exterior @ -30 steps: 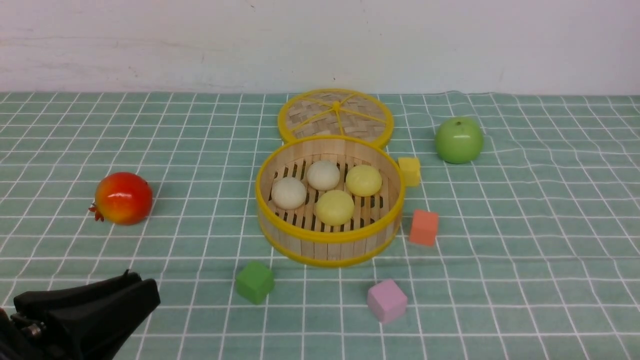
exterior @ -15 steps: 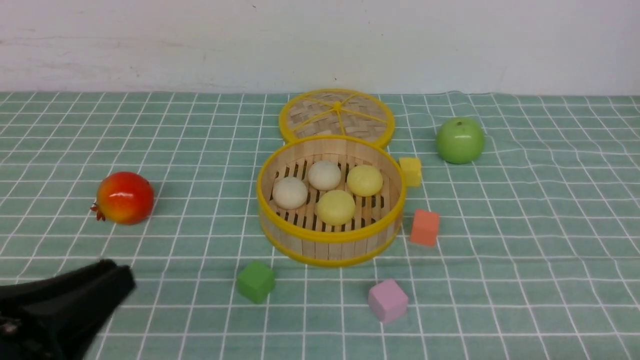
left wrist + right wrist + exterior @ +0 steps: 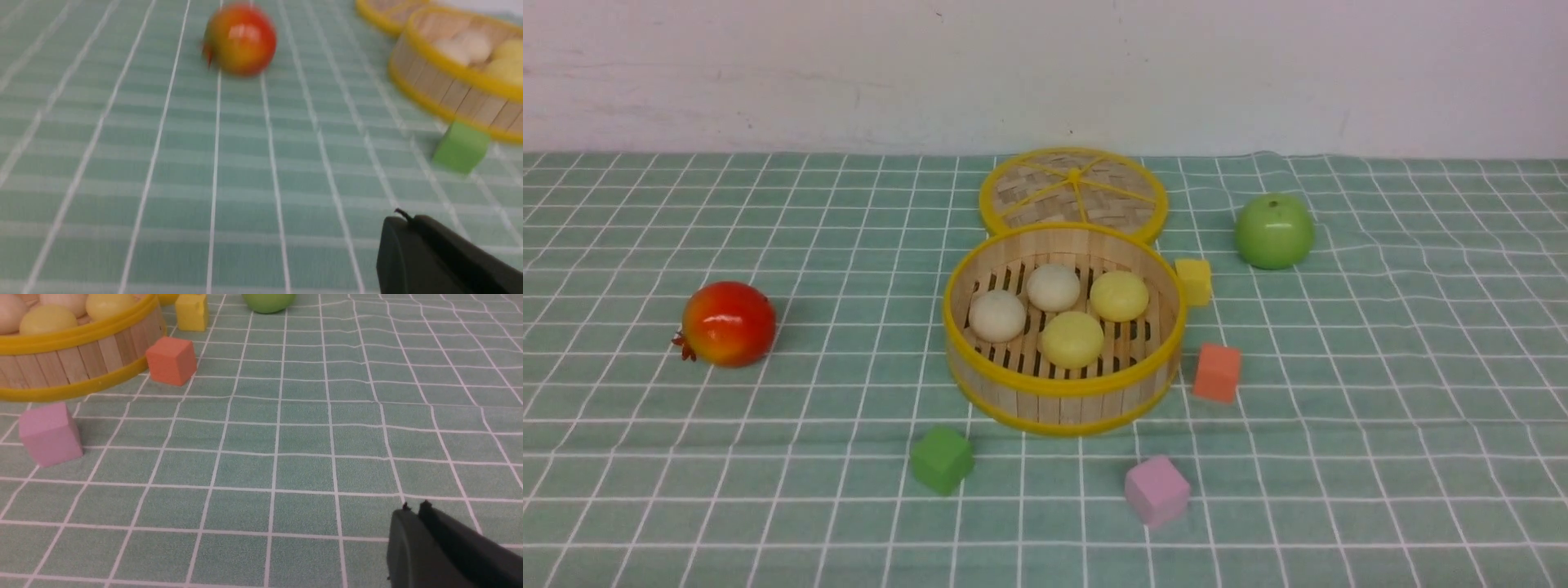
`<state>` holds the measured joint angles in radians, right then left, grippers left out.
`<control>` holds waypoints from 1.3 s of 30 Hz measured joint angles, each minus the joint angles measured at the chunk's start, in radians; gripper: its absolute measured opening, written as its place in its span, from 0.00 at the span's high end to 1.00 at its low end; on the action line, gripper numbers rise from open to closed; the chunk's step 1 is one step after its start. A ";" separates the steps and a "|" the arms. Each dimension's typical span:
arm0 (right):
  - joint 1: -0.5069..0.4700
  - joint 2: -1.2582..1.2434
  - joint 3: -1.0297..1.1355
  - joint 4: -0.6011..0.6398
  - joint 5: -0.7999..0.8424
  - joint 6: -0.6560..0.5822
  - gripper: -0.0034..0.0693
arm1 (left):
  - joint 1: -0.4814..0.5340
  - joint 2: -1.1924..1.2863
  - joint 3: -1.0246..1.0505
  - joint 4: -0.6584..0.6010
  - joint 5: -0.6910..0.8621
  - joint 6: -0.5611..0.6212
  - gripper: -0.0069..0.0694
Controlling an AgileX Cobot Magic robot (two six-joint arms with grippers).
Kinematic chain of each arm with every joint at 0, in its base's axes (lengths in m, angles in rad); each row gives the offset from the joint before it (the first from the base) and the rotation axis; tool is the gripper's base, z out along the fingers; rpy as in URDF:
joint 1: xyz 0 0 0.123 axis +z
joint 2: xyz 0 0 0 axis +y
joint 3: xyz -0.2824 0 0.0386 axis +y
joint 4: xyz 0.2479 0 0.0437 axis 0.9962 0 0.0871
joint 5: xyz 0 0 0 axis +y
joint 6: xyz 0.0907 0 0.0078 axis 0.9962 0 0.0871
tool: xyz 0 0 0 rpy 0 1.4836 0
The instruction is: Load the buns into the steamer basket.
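Observation:
The round bamboo steamer basket [image 3: 1062,400] with yellow rims stands mid-table. Several buns lie inside it on the slats: two cream buns [image 3: 996,316] [image 3: 1053,287] and two pale yellow buns [image 3: 1119,296] [image 3: 1072,339]. The basket [image 3: 453,92] and its buns show blurred in the left wrist view; the basket [image 3: 77,355] also shows in the right wrist view. Neither gripper appears in the front view. My left gripper [image 3: 404,218] is shut and empty, low over the cloth, well short of the basket. My right gripper [image 3: 414,508] is shut and empty over bare cloth.
The flat woven lid [image 3: 1073,192] lies behind the basket. A green apple [image 3: 1273,231] sits back right, a red pomegranate [image 3: 727,323] at left. Cubes lie around the basket: yellow [image 3: 1194,280], orange [image 3: 1217,372], pink [image 3: 1156,490], green [image 3: 942,460].
My left gripper has pulled back out of the front view's lower left corner and closed. The buns and basket have not moved.

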<state>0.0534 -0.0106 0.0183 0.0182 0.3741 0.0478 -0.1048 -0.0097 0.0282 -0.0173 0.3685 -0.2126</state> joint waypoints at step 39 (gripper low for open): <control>0.000 0.000 0.000 -0.001 0.000 0.000 0.86 | 0.000 0.000 0.003 0.000 0.009 -0.033 0.93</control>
<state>0.0534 -0.0106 0.0183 0.0171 0.3741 0.0478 -0.1048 -0.0098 0.0308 -0.0172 0.3777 -0.2455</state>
